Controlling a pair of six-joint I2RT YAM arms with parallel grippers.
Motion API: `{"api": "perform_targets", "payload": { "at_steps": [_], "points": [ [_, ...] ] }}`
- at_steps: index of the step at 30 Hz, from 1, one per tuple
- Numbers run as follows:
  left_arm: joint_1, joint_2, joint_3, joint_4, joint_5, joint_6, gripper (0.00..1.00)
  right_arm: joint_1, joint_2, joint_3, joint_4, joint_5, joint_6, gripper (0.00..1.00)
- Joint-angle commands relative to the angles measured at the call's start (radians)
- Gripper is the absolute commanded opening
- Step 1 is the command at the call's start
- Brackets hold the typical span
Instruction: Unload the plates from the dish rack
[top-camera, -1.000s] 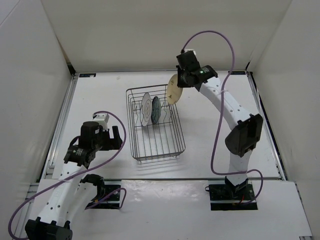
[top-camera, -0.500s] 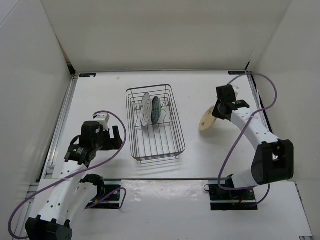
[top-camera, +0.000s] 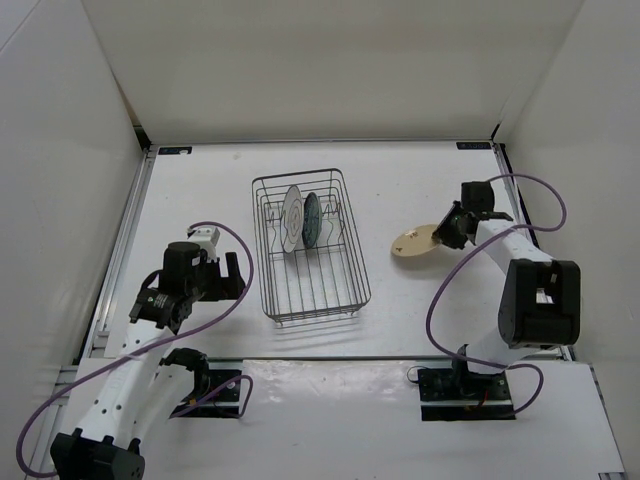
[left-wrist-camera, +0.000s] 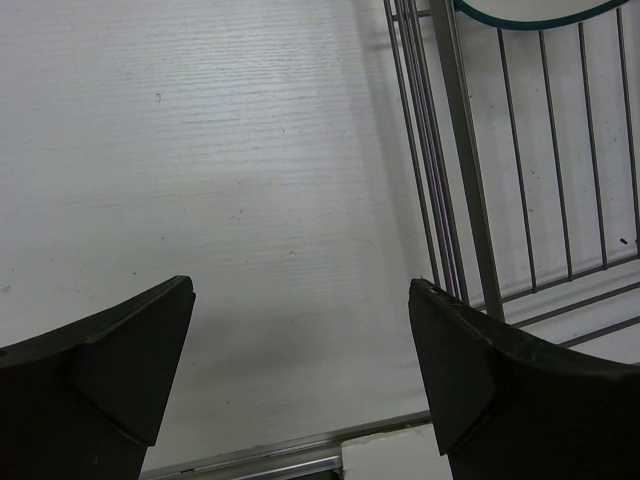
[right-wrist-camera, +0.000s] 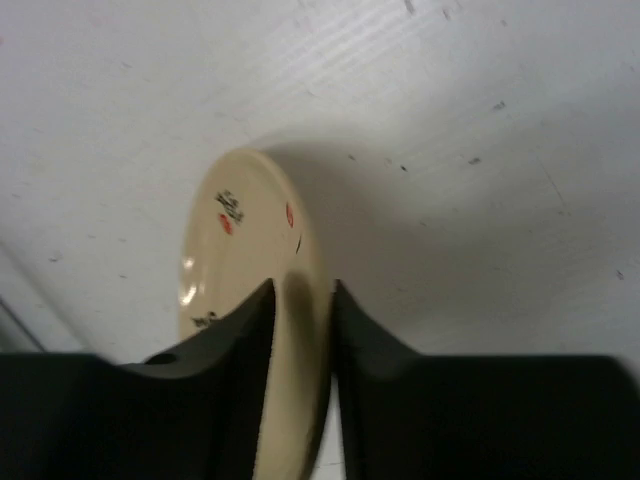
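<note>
Now small round tan plate (top-camera: 416, 243) at centre-right, low over white tabletop (top-camera: 200, 200), rim pinched in right pincer (right-wrist-camera: 300, 292). Rigid, glazed, likely slippery, breakable; rim best hold. Left pincer (left-wrist-camera: 300, 300) wide, empty, beside grey wire dish rack (top-camera: 318, 316).

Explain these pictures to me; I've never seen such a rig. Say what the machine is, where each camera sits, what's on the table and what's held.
Two robot arms are bolted at the near edge of a white table. The wide picture looks down from above and behind them; the other two come from cameras on the wrists, so the dark shapes are each arm's own fingers. A wire dish rack stands mid-table, with a white plate and a teal plate upright inside. The right gripper pinches a tan plate by its rim, right of the rack. The left gripper is open, holding nothing.
</note>
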Motion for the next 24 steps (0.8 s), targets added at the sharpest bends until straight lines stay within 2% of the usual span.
{"api": "perform_targets", "payload": {
  "at_steps": [1, 5, 9, 17, 19, 20, 24],
  "points": [
    [-0.004, 0.000, 0.018, -0.006, 0.006, 0.006, 0.99, -0.001, 0.047, -0.020, -0.112, 0.037, -0.044, 0.39],
    [-0.004, 0.007, 0.020, -0.009, 0.008, 0.007, 0.99, 0.000, 0.057, 0.001, -0.143, 0.089, -0.065, 0.50],
    [-0.004, 0.004, 0.015, -0.001, 0.009, 0.004, 0.99, 0.002, 0.055, 0.037, -0.174, 0.095, -0.073, 0.54],
    [-0.003, 0.064, 0.037, -0.018, 0.028, 0.009, 0.99, 0.037, -0.060, 0.125, -0.181, 0.135, -0.122, 0.60],
    [-0.003, 0.057, 0.038, -0.021, 0.034, 0.009, 0.99, 0.083, -0.112, 0.187, -0.180, 0.099, -0.160, 0.62],
    [-0.004, 0.067, 0.038, -0.019, 0.037, 0.009, 0.99, 0.116, -0.142, 0.199, -0.145, 0.077, -0.171, 0.69],
    [-0.006, 0.066, 0.037, -0.012, 0.042, 0.009, 0.99, 0.268, -0.184, 0.308, -0.077, 0.016, -0.223, 0.72]
  ]
}}
